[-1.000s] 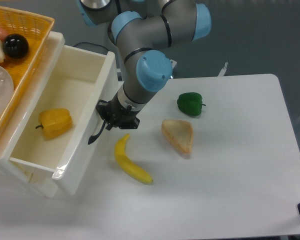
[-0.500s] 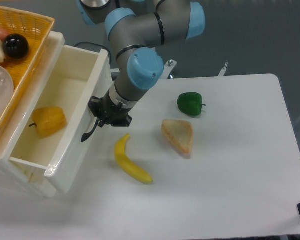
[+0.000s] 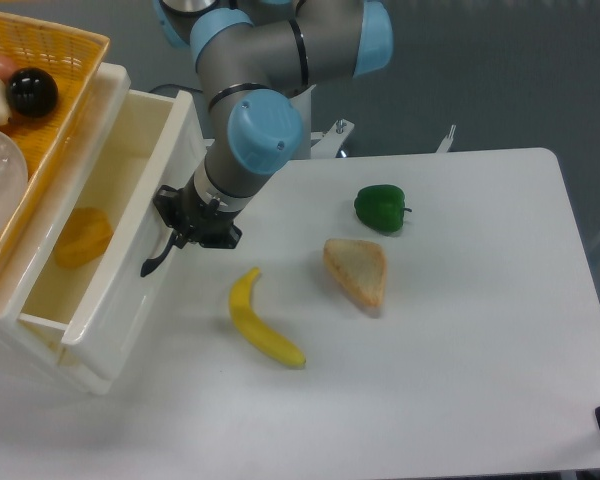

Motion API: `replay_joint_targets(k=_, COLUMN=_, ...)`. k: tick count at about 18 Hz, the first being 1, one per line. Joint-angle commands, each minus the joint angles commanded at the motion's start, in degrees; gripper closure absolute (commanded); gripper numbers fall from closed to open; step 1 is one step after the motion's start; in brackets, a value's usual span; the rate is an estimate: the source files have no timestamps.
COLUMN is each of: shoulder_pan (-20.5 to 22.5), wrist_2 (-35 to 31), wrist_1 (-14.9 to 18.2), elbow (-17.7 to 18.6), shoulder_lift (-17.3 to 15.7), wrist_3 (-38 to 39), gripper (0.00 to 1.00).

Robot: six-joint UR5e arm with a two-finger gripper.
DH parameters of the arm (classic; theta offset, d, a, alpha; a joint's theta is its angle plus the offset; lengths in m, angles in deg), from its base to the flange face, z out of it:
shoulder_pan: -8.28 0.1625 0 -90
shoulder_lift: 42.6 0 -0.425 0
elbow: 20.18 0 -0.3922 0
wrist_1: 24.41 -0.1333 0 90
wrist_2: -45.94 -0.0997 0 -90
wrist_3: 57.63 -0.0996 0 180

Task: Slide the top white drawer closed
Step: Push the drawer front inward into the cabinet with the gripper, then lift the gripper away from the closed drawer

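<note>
gripper point(image 3: 187, 229): at white drawer front by curved black handle, grip unclear | top white drawer point(image 3: 130, 240): glossy plastic, part open

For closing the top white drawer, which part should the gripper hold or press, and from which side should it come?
The best part is the white front panel of the top white drawer. Come from the table side, since the front faces that way and the drawer slides in toward the left. The gripper is at that panel, by the curved black handle; whether it grips the handle is unclear.
</note>
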Motion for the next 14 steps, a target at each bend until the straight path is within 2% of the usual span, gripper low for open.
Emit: replay_joint_targets(k=14, shoulder_pan=-4.7, wrist_2=0.9, wrist_1=-0.1, elbow=-0.1, shoulder_lift=0.1, wrist_3=2.0, gripper=1.00)
